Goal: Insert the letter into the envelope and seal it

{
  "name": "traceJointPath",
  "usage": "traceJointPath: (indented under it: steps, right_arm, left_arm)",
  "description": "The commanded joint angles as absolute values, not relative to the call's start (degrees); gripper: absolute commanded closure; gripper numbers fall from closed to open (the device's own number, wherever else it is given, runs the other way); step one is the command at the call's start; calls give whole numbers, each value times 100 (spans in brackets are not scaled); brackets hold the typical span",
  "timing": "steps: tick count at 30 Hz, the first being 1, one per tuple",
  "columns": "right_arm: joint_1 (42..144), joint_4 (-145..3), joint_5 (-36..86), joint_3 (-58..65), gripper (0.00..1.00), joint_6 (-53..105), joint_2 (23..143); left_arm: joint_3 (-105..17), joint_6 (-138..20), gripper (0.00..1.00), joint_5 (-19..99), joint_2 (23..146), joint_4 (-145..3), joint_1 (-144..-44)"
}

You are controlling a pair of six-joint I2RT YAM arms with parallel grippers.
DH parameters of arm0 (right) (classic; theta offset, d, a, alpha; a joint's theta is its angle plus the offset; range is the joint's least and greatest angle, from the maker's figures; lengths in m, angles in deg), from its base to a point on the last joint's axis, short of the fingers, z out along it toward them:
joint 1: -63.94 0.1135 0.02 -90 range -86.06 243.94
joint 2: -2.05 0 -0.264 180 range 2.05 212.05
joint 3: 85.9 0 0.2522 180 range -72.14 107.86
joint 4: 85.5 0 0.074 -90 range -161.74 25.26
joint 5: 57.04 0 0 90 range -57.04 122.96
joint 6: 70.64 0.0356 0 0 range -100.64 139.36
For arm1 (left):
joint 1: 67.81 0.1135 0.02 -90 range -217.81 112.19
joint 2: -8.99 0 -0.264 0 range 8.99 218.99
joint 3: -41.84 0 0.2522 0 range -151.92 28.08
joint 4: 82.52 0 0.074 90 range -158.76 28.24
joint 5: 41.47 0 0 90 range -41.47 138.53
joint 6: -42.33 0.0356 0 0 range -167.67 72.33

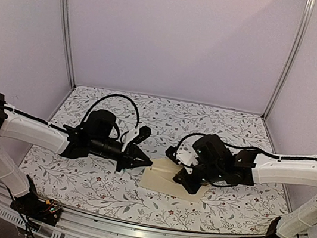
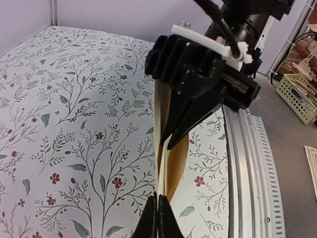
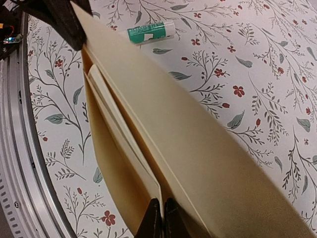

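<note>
Floral tablecloth (image 1: 105,189) covers the table under plain pale walls. I see both arms stretched low and inward from the sides, their wrists facing each other near the middle. The left gripper (image 1: 142,163) has its fingers pressed together on the left edge of the envelope (image 1: 161,178). The right gripper (image 1: 184,180) pinches the right side just as tightly. The envelope spans the space between them. A paler sheet (the letter (image 3: 113,171), as far as I can tell) sits between its tan layers. A green-and-white glue stick (image 3: 148,33) lies on the cloth to the left of the envelope.
</note>
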State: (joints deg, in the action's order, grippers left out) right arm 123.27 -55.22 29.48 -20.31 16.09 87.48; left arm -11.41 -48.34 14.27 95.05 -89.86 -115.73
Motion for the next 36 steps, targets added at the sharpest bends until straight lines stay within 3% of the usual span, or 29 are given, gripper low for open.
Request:
traceJointPath:
  steps: [1,22,30,36]
  right_arm:
    - [12342,-5762,2957,-2214,93,1746,8846]
    - [12340,-5586,2824,-1945,91,1821,9096]
    - [12344,-5261,2992,-1599,78,1909,9056]
    - [12344,-5065,3008,-1335,61,1909,9014]
  left_arm:
    - [-1253,-4811,100,1352,9503,-9021,-11509]
    - [-1276,-4802,100,1360,9536,-9012,-11512]
    - [-1270,-4794,100,1377,9536,-9012,-11510]
    - [-1273,-4785,100,1386,9532,-8995,-11503]
